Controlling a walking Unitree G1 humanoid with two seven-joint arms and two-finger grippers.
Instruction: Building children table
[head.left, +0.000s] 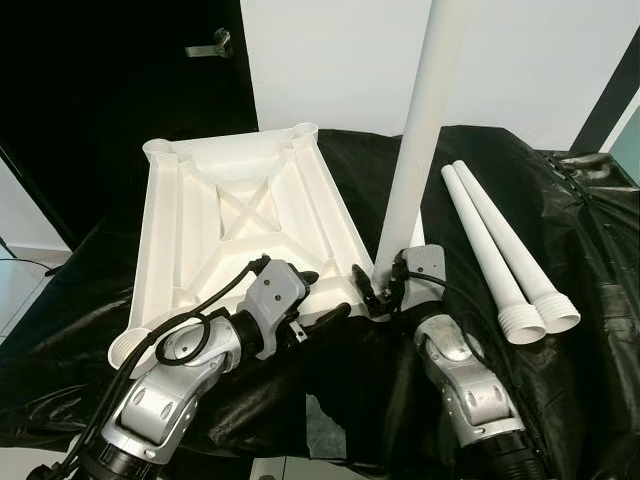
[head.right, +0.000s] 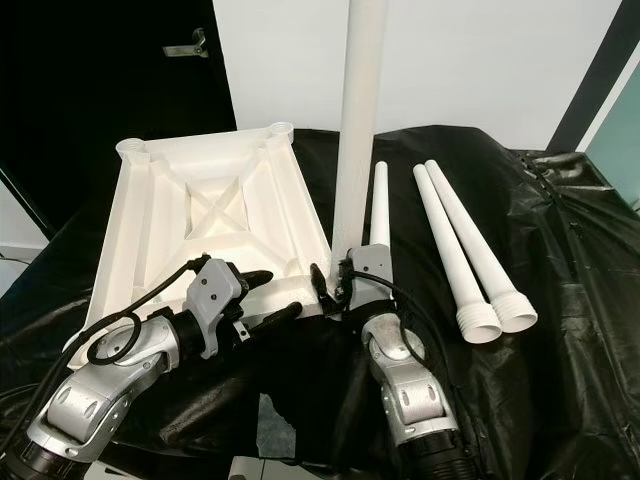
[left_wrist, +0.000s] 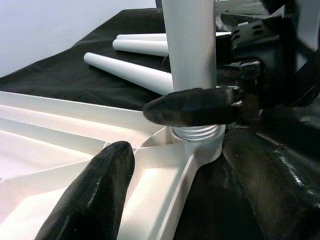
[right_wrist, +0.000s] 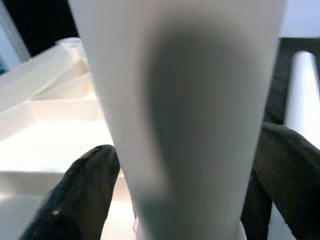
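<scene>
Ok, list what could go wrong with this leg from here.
1. The upright leg has thread still showing above the corner socket, so it may not be fully seated and could tip if the right gripper lets go.
2. It could cross-thread if turned while leaning.
3. The tabletop lies on slippery-looking black sheeting; it may slide, with the left gripper open and not holding it.

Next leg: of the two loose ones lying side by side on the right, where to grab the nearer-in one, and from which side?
Take the inner loose leg mid-shaft, from above, fingers spanning its width. It lies flat on the black sheet, close against the outer leg, so a side approach looks blocked. The threaded collar at the near end should stay free for the tabletop socket. The right gripper holds the upright leg.
</scene>
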